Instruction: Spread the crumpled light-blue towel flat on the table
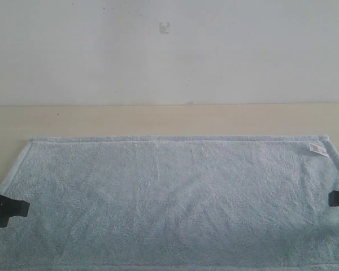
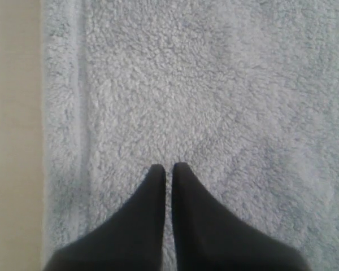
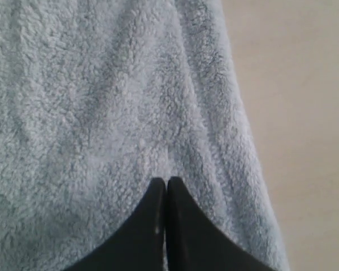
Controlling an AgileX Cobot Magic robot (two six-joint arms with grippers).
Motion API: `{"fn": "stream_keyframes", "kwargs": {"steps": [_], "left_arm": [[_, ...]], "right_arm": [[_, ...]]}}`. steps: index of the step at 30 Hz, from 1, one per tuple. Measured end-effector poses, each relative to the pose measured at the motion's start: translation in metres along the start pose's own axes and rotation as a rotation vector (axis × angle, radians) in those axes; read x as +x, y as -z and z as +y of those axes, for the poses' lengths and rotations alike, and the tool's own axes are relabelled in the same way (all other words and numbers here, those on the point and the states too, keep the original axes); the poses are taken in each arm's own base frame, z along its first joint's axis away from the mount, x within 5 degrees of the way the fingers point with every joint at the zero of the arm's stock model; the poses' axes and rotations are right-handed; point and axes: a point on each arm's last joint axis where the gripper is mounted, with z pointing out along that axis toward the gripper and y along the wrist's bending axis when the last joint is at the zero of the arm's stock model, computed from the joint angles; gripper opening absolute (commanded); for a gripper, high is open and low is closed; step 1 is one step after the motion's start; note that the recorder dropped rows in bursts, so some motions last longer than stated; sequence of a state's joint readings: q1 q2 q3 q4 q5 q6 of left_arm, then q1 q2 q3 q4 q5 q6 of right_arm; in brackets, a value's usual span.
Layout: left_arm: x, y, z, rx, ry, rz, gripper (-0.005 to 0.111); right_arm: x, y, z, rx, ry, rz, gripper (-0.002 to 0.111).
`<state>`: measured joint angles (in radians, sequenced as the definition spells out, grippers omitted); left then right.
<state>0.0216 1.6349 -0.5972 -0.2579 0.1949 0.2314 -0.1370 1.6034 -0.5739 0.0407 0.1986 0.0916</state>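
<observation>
I see the towel [image 1: 175, 197] lying spread open on the table [image 1: 158, 119], covering most of its width. The towel's long far hem runs parallel to the table's far edge, where the wall [image 1: 169, 56] begins, and a bare strip of tabletop lies between them. The near part of the towel reaches the bottom of my exterior view, so I cannot see the table's near edge. A small white label [image 1: 318, 149] sits at the towel corner nearest the table's far right corner. My left gripper [image 1: 21, 208] is over the towel's left end, just inside the hemmed border [image 2: 62, 113]. Its dark fingers [image 2: 147, 220] are drawn nearly together, with only a thin slit between the tips. My right gripper [image 1: 333, 199] is at the towel's right end, its fingers [image 3: 150, 226] clenched tip to tip. A soft crease in the pile runs away from them. I cannot tell whether any cloth is nipped between them.
</observation>
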Motion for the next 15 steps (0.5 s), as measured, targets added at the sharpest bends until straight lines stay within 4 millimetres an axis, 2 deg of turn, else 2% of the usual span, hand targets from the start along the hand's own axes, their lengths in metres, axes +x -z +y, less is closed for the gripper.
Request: {"fn": "stream_keyframes", "kwargs": {"steps": [5, 15], "left_arm": [[0.001, 0.0, 0.0, 0.0, 0.002, 0.004, 0.004], [0.004, 0.0, -0.001, 0.008, 0.002, 0.034, 0.004]], "right_arm": [[0.008, 0.006, -0.001, -0.001, -0.011, -0.007, 0.0], [0.017, 0.005, -0.002, 0.007, -0.047, 0.057, 0.0]]}}
